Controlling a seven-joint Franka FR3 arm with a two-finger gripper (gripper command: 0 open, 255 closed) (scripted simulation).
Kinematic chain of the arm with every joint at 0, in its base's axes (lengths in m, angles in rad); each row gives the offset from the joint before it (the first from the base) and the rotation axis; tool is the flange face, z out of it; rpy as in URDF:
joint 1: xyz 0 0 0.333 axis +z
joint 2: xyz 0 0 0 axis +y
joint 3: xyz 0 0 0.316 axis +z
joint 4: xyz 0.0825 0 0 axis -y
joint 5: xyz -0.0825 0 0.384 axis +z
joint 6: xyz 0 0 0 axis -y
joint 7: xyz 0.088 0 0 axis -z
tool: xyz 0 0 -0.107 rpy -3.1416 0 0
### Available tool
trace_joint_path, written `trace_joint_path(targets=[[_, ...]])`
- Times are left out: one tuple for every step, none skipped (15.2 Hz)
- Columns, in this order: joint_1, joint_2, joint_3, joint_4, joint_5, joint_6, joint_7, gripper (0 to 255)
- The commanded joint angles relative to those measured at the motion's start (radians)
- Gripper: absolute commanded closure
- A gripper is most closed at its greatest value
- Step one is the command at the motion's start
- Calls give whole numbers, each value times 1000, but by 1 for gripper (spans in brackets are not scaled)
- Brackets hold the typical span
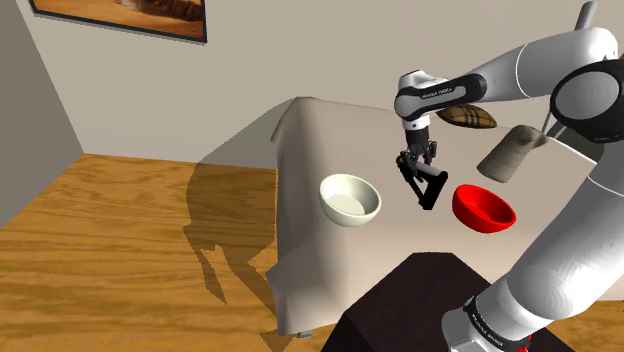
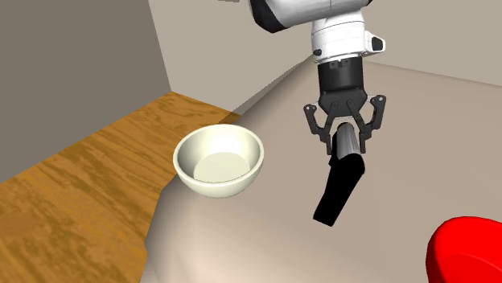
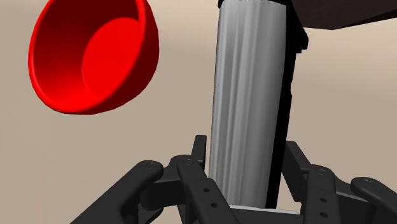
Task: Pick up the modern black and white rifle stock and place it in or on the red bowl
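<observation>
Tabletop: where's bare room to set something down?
Bare: the far corner of the table beyond the cream bowl, and the near strip between that bowl and the stand. Tight: between cream bowl and red bowl, where the gripper holds the rifle stock, and around the plaid item and beige item behind the red bowl.

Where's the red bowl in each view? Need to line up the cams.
Shoulder view: red bowl on the table, right of centre, just right of the rifle stock.
Second exterior view: red bowl cut off by the lower right corner.
Wrist view: red bowl beside the rifle stock, its opening turned toward the camera.
Shared landmark: the rifle stock clamped in the gripper, near the bowl in all three.
</observation>
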Motion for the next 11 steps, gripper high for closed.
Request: trace_joint_path(targets=[[2, -14, 0, 13, 0, -27, -5, 255], [2, -20, 1, 20, -1, -39, -8, 255], [3, -25, 1, 27, -1, -51, -11, 255], [3, -30, 1, 34, -1, -63, -13, 255], [4, -35, 1, 41, -1, -75, -16, 255], [4, -40, 1, 49, -2, -87, -19, 255], [5, -44, 1, 57, -2, -99, -21, 255], [5, -49, 1, 65, -2, -111, -24, 255], [6, -53, 1, 73, -2, -123, -27, 255], [6, -57, 2, 82, -3, -135, -30, 255], [7, -61, 2, 90, -3, -147, -33, 255]])
